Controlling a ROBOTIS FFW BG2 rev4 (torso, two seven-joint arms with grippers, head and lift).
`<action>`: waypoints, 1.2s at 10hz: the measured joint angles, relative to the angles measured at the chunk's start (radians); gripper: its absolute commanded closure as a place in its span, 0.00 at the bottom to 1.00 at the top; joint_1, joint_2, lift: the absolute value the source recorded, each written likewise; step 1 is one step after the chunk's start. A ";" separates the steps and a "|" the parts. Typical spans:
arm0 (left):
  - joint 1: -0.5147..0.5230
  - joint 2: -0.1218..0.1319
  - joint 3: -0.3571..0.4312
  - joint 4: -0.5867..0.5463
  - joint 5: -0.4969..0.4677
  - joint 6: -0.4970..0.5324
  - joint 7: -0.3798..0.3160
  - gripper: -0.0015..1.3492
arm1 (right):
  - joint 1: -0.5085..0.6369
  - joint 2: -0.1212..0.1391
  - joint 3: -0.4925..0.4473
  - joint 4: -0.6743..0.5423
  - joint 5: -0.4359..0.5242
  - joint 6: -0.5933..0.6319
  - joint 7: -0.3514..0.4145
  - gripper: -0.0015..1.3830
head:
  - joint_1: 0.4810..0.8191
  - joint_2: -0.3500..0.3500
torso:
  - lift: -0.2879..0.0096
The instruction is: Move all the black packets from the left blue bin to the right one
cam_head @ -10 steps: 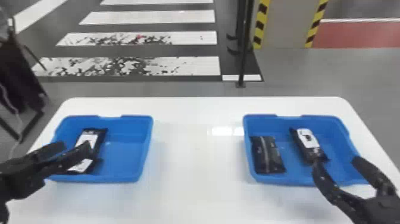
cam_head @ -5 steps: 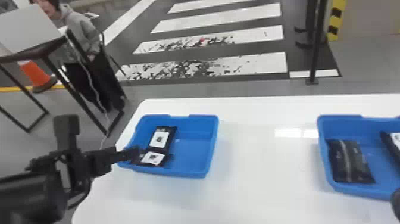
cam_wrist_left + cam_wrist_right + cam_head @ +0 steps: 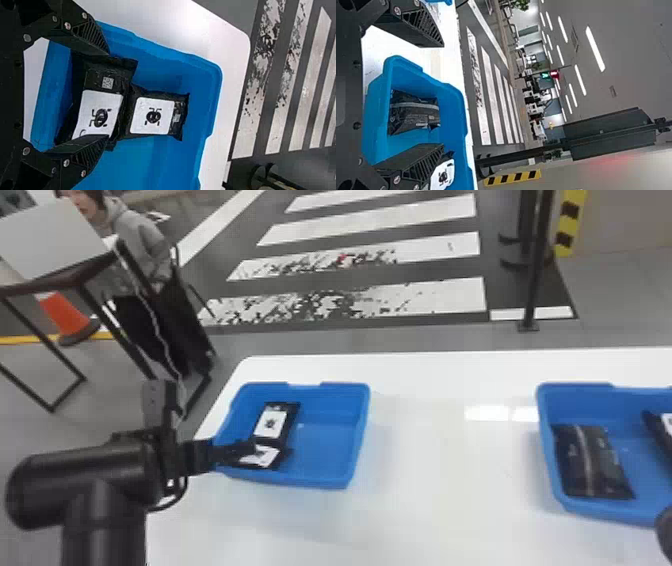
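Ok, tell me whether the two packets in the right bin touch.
Apart. The head view shows a wedge of blue bin floor between the striped packet and the white-labelled packet.

Here's the left bin (image 3: 325, 479), smooth blue plastic with a soft sheen, and inside it glossy, crinkled black packets (image 3: 119, 65) wearing smooth, matt white labels (image 3: 140, 107)! Under it, a slick, shiny white table top (image 3: 425, 500); off to its right, the right bin (image 3: 546, 440), smooth plastic again; beyond it, dull grey floor (image 3: 375, 342).
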 measured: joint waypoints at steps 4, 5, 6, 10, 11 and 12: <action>-0.134 0.015 -0.085 0.215 -0.038 0.012 0.000 0.29 | -0.005 -0.001 0.011 0.004 -0.013 0.008 0.001 0.10 | 0.63 1.00 | 0.45; -0.149 0.017 -0.100 0.242 -0.038 0.025 0.000 0.30 | -0.006 -0.001 0.013 0.005 -0.018 0.011 0.002 0.10 | 0.63 0.99 | 0.45; -0.153 0.017 -0.107 0.252 -0.040 0.041 0.000 0.44 | -0.006 -0.001 0.014 0.006 -0.023 0.015 0.002 0.10 | 0.63 0.99 | 0.45; -0.158 0.034 -0.157 0.269 -0.063 0.023 -0.021 0.89 | -0.006 -0.001 0.017 0.015 -0.041 0.027 0.002 0.10 | 0.63 0.97 | 0.45; -0.149 0.032 -0.143 0.269 -0.064 -0.010 -0.026 0.90 | -0.006 -0.001 0.018 0.017 -0.045 0.029 0.002 0.10 | 0.63 0.98 | 0.45; -0.135 0.030 -0.124 0.268 -0.059 -0.045 -0.038 0.90 | -0.006 -0.001 0.018 0.017 -0.047 0.030 0.002 0.10 | 0.63 0.99 | 0.45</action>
